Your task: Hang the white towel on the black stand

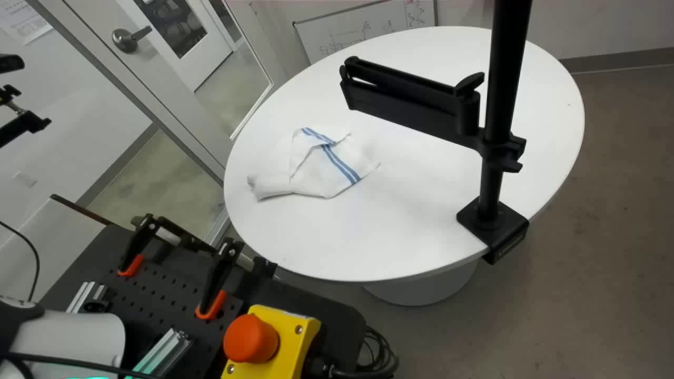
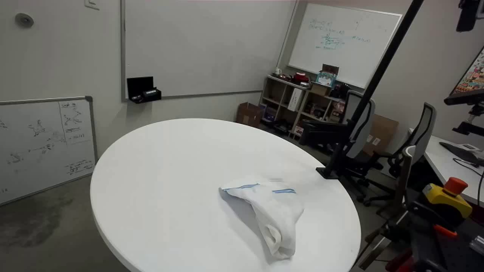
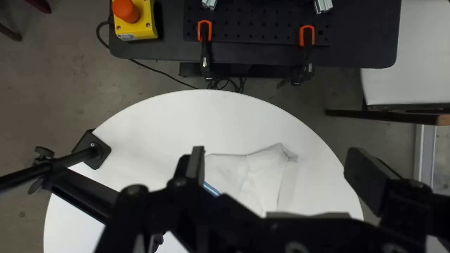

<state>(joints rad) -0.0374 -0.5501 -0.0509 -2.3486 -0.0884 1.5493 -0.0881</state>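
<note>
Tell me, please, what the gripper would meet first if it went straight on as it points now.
Likely the towel, ahead of the open gripper in the wrist view; depth is unclear, so the table beside it may come first.

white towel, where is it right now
In both exterior views, the white towel lies crumpled on the round table, left of the black stand's base and apart from it.
</note>
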